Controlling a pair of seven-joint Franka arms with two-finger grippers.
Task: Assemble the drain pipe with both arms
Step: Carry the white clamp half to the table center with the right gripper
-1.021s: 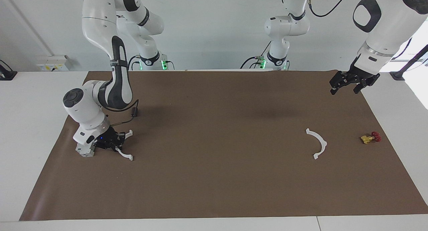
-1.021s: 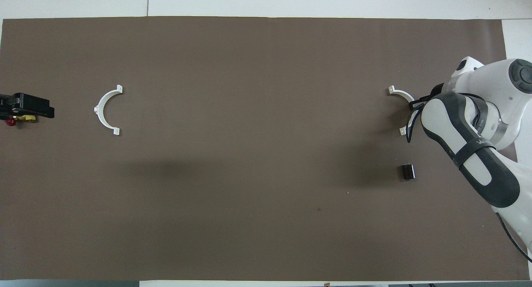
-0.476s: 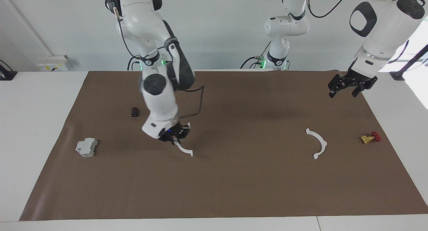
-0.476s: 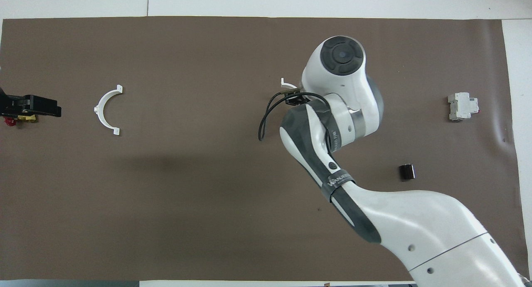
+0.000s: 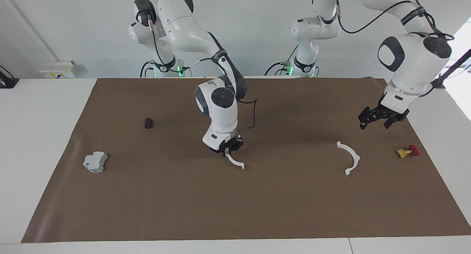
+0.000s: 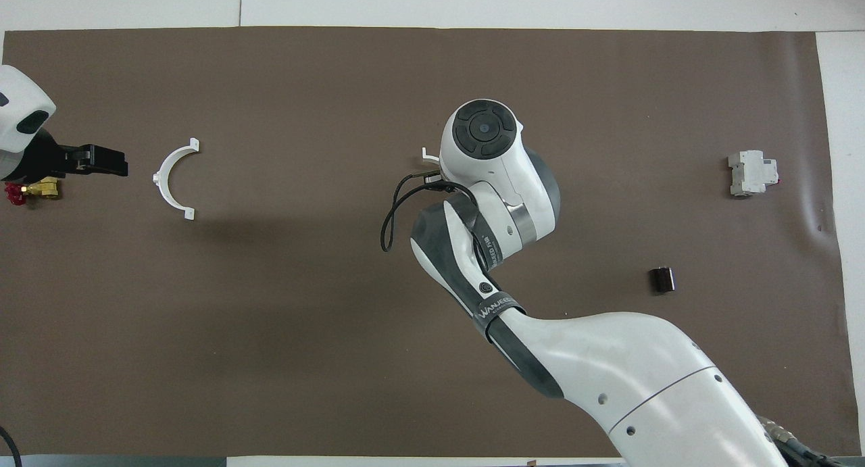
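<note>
A white bench (image 5: 22,143) fills most of both views, and a large brown mat (image 5: 235,210) covers its middle, leaving bare white margins at the ends and along the edges. A seam (image 6: 240,4) splits the bench top into panels. A plain pale wall (image 5: 250,33) rises where the bench ends. A white socket box (image 5: 59,69) with yellow labels sits low on it. Bright daylight (image 5: 460,99) washes over one corner of the bench. Soft shadows lie on the mat.
</note>
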